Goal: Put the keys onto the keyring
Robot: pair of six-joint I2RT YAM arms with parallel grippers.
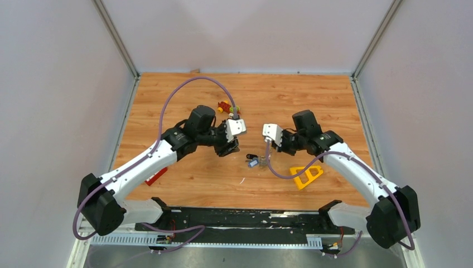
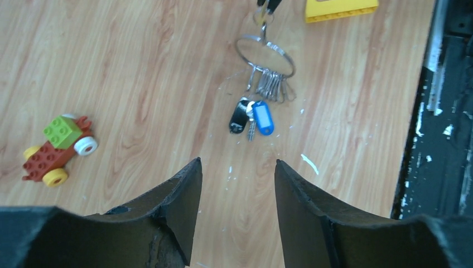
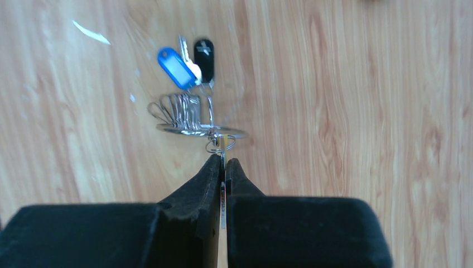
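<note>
The keyring (image 2: 265, 53) is a thin silver ring lifted on edge above the table, seen edge-on in the right wrist view (image 3: 201, 131). A bunch of silver loops (image 2: 273, 86) hangs on it. Below them on the wood lie the black-headed key (image 2: 240, 115), the blue tag (image 2: 263, 117) and a silver key (image 3: 193, 70). My right gripper (image 3: 224, 161) is shut on a yellow key tag (image 3: 223, 187) whose small ring (image 3: 220, 146) meets the keyring. My left gripper (image 2: 237, 162) is open and empty, hovering short of the keys (image 1: 254, 162).
A red-green-yellow toy car (image 2: 58, 148) sits left of the left gripper, at the back in the top view (image 1: 227, 107). A yellow plastic triangle (image 1: 305, 176) lies near the right arm. A red piece (image 1: 156, 176) lies under the left arm. The black rail (image 1: 245, 218) runs along the near edge.
</note>
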